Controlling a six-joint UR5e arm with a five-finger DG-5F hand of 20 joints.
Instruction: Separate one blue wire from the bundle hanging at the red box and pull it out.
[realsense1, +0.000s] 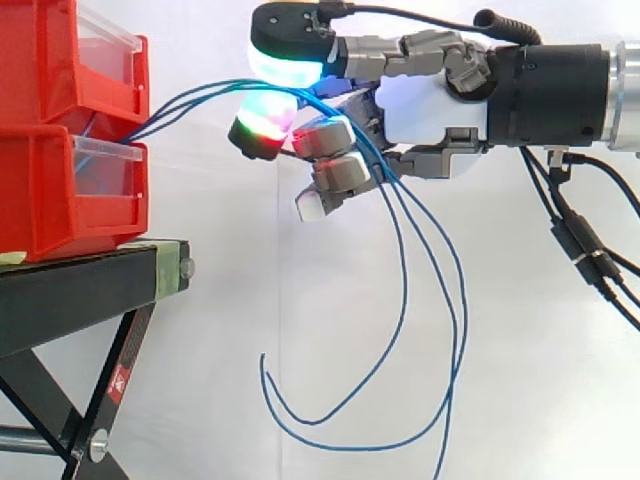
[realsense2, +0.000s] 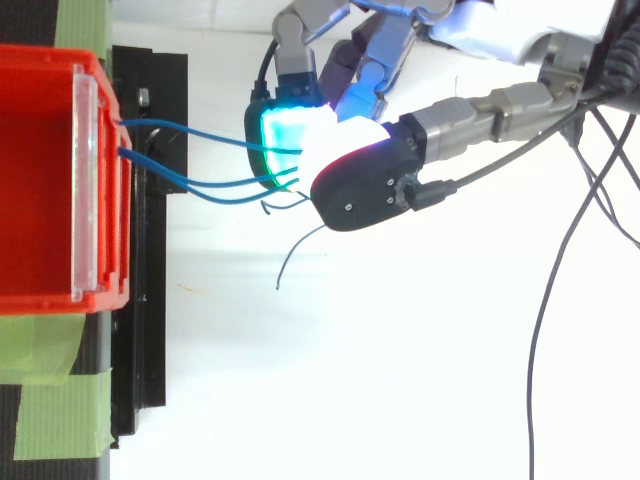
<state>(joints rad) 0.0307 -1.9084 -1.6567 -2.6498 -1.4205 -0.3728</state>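
- Hand (realsense1: 430, 110) sits at 3 o'clock from the stacked red bins (realsense1: 45, 190), apart from them, level with the upper bin.
- Fingers are curled in, nearly closed. The glowing pads (realsense1: 285, 65) are wrapped round the blue wires (realsense1: 195, 98).
- Can't tell how many strands are actually pinched.
- Wires exit between the two bins and slope up to the hand.
- Past the fingers, loose ends droop toward 6 o'clock in long loops, well off the black stand (realsense1: 80, 290).
- From above, three strands (realsense2: 200, 185) span bin front to pads.

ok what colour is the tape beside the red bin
The tape is light green, clearest in the top view.
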